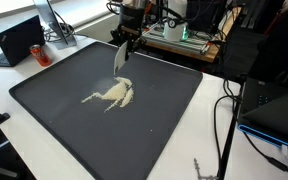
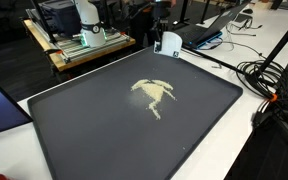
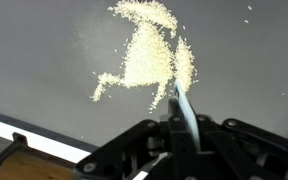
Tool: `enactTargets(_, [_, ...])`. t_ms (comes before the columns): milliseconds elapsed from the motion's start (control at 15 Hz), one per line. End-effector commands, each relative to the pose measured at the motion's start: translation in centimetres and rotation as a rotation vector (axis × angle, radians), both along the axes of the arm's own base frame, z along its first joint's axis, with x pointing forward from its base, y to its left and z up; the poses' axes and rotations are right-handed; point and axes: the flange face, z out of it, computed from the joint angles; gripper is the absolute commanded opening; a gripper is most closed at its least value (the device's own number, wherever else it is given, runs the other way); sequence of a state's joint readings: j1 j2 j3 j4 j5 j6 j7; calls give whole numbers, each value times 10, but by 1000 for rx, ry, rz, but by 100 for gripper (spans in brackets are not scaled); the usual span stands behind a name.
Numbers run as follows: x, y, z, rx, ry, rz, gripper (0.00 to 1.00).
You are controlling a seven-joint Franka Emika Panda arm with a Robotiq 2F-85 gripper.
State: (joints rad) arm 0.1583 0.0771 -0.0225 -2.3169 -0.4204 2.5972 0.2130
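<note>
Likely the first risk sits at the left: the laptop [image 1: 19,42] stands on the table [image 1: 4,72] just past the tray's [image 1: 44,100] far-left corner, and a fast stroke that way would flick grains [image 1: 111,95] over the low rim toward it. The grains lie loose at the tray's middle, so a steep blade [image 1: 120,58] would scatter them and a shallow one would ride over and smear them. The gripper [image 1: 127,40] has its jaws pinched narrow on the blade, which hangs just beyond the pile's far edge; whether its tip touches the tray I cannot tell. A hard press could twist so thin a thing in the grip. At the right, cables [image 1: 222,125] lie beside the rim and might snag the arm.

The tray is dark, matte, flat and rectangular. The grains are pale, fine and dry, a splayed heap with thin trails running out. The blade is thin, flat and light grey, seen edge-on in the wrist view.
</note>
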Motion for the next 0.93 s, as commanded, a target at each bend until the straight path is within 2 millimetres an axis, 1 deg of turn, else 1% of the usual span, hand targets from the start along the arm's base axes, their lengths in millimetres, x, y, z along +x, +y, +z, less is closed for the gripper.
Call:
enactTargets(0, [3,17,13,-66,-37,124,1])
enactTargets(133, [7,23,13,-95,-49,174,1])
enactTargets(400, [16,29,6,-115,-68,262,1])
enactTargets(667, [27,41,-18,-147,-27,307,1])
enactTargets(867, [33,52,-30,-185,-13,281,1])
